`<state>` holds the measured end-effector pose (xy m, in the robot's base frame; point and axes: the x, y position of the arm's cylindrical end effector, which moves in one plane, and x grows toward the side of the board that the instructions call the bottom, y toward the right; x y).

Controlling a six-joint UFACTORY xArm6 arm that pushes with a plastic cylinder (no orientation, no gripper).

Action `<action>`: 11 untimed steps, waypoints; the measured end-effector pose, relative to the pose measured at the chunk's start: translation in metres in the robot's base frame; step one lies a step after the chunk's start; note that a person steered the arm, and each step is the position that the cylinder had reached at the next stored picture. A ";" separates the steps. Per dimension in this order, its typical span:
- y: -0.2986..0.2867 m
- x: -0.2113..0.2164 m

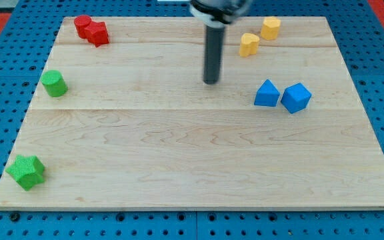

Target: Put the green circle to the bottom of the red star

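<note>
At the board's bottom-left corner sits a green star-like block (26,171), not part of this job. Further up the left edge is the green circle (54,83), a short cylinder standing alone, close to that edge. Mid-board toward the right edge: a blue block (267,93) and a blue cube-ish block (296,97), just beside each other. My tip (211,82) is down in the upper middle of the board, touching nothing, well apart from every block. No fingers on this rig, just the rod, so nothing is grasped or released. Near the top-left corner two red blocks touch: a rounder red block (83,26) and the red star (98,33) on its right, though which one is the star is hard to tell for sure. Near the top edge, right of centre, two yellow blocks (249,44) (270,28).

Risks, as I judge them: the circle sits close to the left edge, so a push from the wrong side could send it off the board. An off-centre push would let the round block roll off my tip. Overshooting upward could knock the red pair.
</note>
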<state>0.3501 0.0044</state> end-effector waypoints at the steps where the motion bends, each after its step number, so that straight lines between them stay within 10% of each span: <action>1: -0.093 -0.030; 3: -0.305 -0.013; 9: -0.303 0.051; 11: -0.267 0.009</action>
<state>0.3590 -0.2626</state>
